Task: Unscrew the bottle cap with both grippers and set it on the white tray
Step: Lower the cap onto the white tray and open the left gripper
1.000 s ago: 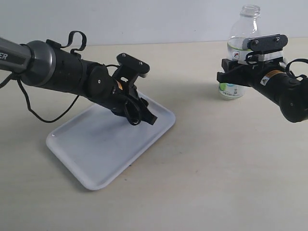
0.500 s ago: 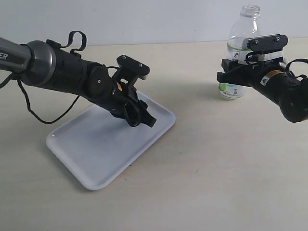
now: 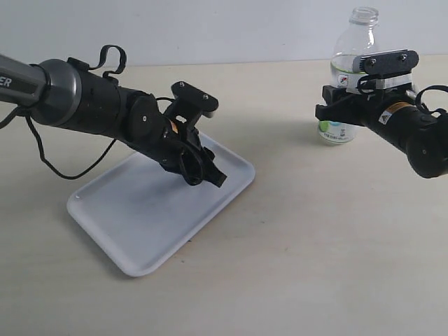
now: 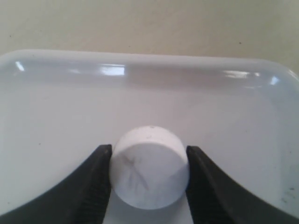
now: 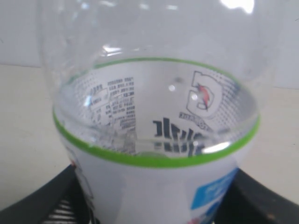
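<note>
The white bottle cap sits between the two black fingers of my left gripper, which is shut on it, low over the white tray. In the exterior view the left gripper hangs over the tray's far right part, and its fingers hide the cap. The clear bottle stands upright at the back right with its mouth bare. My right gripper is shut on the bottle's labelled body, a finger pressing on each side.
The beige table extends in front of the tray and the bottle. A pale wall runs along the back. A loose black cable hangs under the left arm, beside the tray's far left edge.
The left gripper has sunk slightly toward the tray with the cap in it. The right gripper and the bottle have not moved.
</note>
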{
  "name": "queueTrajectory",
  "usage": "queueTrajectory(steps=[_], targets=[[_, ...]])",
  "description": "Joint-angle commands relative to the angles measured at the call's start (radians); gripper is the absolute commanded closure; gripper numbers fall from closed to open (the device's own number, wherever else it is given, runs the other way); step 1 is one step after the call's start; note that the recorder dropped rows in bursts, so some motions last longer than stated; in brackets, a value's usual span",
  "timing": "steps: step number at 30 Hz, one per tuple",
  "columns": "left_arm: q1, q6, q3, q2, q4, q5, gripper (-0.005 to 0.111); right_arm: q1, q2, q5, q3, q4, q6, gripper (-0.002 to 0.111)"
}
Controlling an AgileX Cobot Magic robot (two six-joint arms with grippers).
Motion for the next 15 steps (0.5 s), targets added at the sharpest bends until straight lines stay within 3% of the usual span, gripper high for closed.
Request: queueTrajectory(steps=[1,7,15], targets=[[-0.001,0.005,0.005,0.012,0.004,0.007,0.061,-0.005,-0.001,-0.002,-0.007,0.003,0.002,0.108],[-0.001,0.001,0.005,0.012,-0.023,-0.002,0.025,-0.005,-0.001,-0.002,-0.007,0.003,0.002,0.108],[-0.001,-0.003,0.005,-0.02,-0.026,-0.005,0.021,-0.005,-0.001,-0.011,-0.007,0.003,0.002,0.108]])
